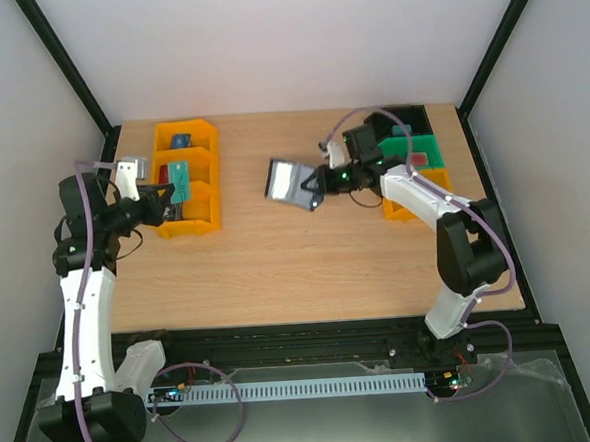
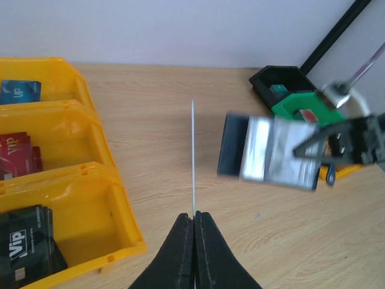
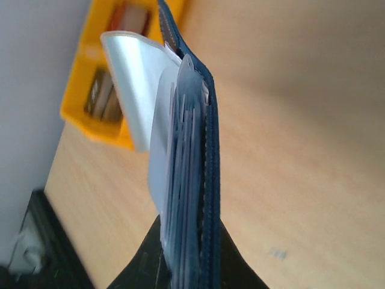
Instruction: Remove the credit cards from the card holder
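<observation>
My left gripper (image 2: 194,215) is shut on a thin credit card (image 2: 193,150), seen edge-on, standing up from the jaws over the table just right of the yellow bins. In the top view the card (image 1: 179,175) shows teal above the left gripper (image 1: 176,195). My right gripper (image 3: 189,241) is shut on the dark navy card holder (image 3: 209,150), held open above the table's middle (image 1: 293,184), with its pale inner panels (image 3: 135,78) fanned out. The holder (image 2: 271,150) is blurred in the left wrist view. The right gripper (image 1: 318,189) grips its right end.
A yellow three-compartment bin (image 1: 190,222) stands at the back left, holding blue, red and black cards (image 2: 30,241). A black bin (image 1: 414,119), a green bin (image 1: 411,152) and an orange bin (image 1: 407,211) stand at the back right, behind my right arm.
</observation>
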Controlling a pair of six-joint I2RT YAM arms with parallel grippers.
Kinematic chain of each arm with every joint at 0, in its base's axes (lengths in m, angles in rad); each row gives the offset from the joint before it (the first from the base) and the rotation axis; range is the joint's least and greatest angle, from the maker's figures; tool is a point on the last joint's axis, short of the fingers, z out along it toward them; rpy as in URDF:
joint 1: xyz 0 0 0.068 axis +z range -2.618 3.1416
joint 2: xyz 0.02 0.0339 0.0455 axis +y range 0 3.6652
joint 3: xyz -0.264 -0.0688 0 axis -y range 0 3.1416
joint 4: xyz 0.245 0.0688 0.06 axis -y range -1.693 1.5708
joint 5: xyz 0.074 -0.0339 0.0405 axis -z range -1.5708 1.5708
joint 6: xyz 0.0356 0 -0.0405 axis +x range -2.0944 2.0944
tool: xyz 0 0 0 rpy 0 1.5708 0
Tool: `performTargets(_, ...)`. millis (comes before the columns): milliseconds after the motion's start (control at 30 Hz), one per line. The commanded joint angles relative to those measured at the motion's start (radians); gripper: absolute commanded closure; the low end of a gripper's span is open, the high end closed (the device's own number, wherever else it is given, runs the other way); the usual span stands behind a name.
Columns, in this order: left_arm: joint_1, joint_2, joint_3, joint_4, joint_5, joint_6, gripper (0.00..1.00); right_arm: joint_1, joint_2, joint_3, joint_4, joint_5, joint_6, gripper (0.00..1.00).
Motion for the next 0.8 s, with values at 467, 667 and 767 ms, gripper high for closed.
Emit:
performTargets(467,0.025,-0.145,0.069,-0.123,0.301,0.048,0.98,0.127,-0.084,-0.061,-0.210,0.388,-0.004,0.01)
performTargets(667,0.025,-0.150,0.068,-0.101,0.421,0.035,0.98,0.216,-0.352,-0.065,0.016,0.100,-0.117,0.05)
performTargets(767,0.025,-0.145,0.071,-0.077,0.496,0.016,0.98,0.284,-0.425,-0.202,0.520,-0.210,0.123,0.10)
